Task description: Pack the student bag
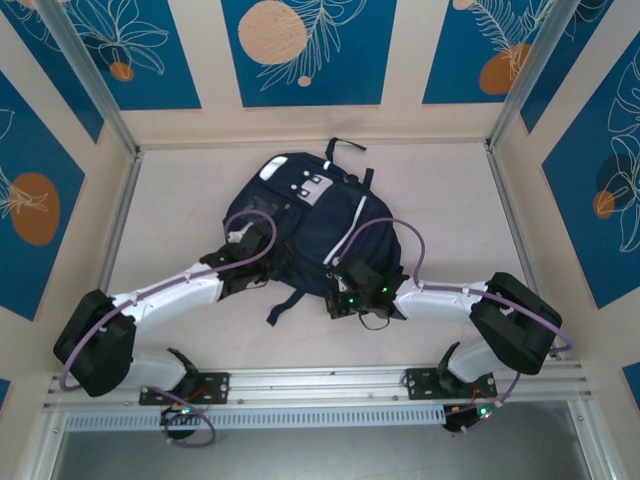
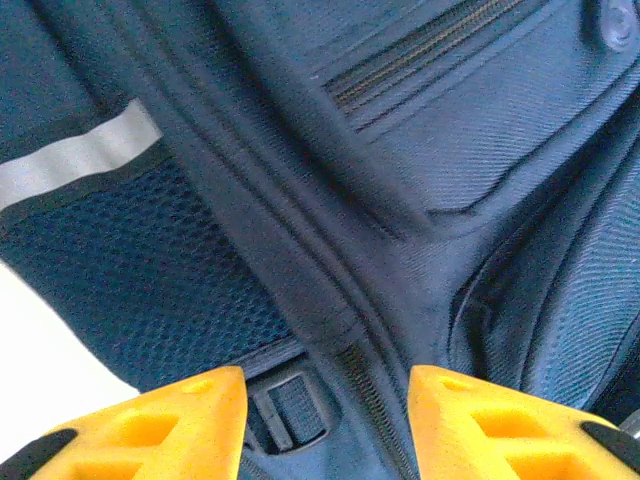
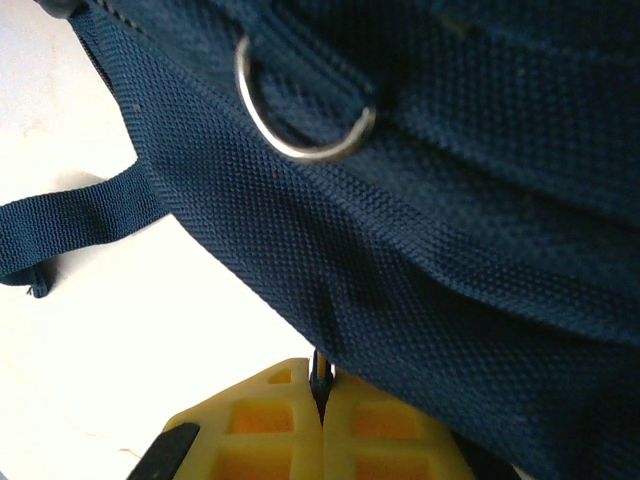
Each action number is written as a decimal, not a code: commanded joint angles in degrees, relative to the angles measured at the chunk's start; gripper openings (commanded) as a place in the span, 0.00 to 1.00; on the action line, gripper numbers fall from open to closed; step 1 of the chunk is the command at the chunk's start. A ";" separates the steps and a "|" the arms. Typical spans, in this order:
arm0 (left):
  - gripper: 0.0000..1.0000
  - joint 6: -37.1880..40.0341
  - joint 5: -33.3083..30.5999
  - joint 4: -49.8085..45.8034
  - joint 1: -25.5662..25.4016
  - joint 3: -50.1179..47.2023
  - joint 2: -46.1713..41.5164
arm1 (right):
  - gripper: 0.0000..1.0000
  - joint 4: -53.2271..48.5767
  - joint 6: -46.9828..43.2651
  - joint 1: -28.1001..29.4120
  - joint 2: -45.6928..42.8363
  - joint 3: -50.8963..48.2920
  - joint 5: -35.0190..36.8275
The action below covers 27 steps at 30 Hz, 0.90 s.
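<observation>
Student bag [image 1: 300, 215] lies at worktop [image 1: 170, 200] centre. Left jaws stand apart, astride its zip seam [image 2: 368, 395]. Right jaws closed tight, pinching a thin bag edge.

The pale table [image 1: 180, 210] carries the student bag [image 1: 300, 230], lying flat.

Bright even light; wrist views close, slightly blurred.

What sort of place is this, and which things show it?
Likely a robot lab booth: left arm and right arm bolted to a metal rail, blue printed wall panels around the table, one student bag.
</observation>
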 commanded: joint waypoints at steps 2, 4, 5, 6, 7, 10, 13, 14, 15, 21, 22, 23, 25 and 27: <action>0.48 1.11 -0.92 4.04 -0.54 0.24 3.19 | 0.00 1.80 1.23 -0.33 0.41 -0.94 -1.97; 0.47 1.75 -1.65 4.04 -0.42 1.30 5.57 | 0.00 2.19 1.50 -0.42 0.51 -1.06 -2.08; 0.46 1.87 -1.75 3.90 -0.07 1.76 6.56 | 0.00 2.20 1.42 -0.38 0.56 -1.08 -2.08; 0.43 2.34 -1.75 4.23 0.12 2.32 7.52 | 0.00 2.12 1.42 -0.38 0.47 -1.08 -2.19; 0.41 3.05 -1.90 4.75 0.27 2.76 8.28 | 0.00 1.96 1.35 -0.33 0.44 -1.05 -2.13; 0.27 4.63 -1.95 4.06 1.45 4.58 10.23 | 0.00 0.84 1.20 -0.43 0.04 -1.40 -1.24; 0.11 7.01 -1.66 6.73 2.42 3.42 9.95 | 0.00 -0.41 1.44 -0.51 -0.91 -2.40 -0.18; 0.07 7.80 -1.54 7.96 2.73 2.68 9.51 | 0.00 -0.86 1.55 -0.56 -1.28 -2.73 0.15; 0.02 8.81 -1.56 8.68 3.04 2.10 9.14 | 0.00 -1.34 1.63 -0.58 -1.75 -3.19 0.48; 0.00 11.98 -1.88 3.62 7.61 2.22 7.76 | 0.00 -4.81 1.26 -1.88 -5.37 -4.98 1.56; 0.00 12.11 -2.04 2.65 8.56 2.05 7.19 | 0.00 -5.30 1.09 -2.16 -6.13 -5.20 1.68; 0.00 12.56 -2.30 2.00 9.34 2.05 6.63 | 0.00 -5.58 0.94 -2.54 -6.79 -5.37 1.65; 0.00 13.83 -3.62 -0.21 10.78 2.51 5.22 | 0.00 -6.20 0.32 -3.38 -8.20 -5.46 1.39; 0.00 15.64 -5.42 -2.45 12.20 3.65 3.98 | 0.00 -6.69 -0.53 -3.96 -9.10 -5.32 0.96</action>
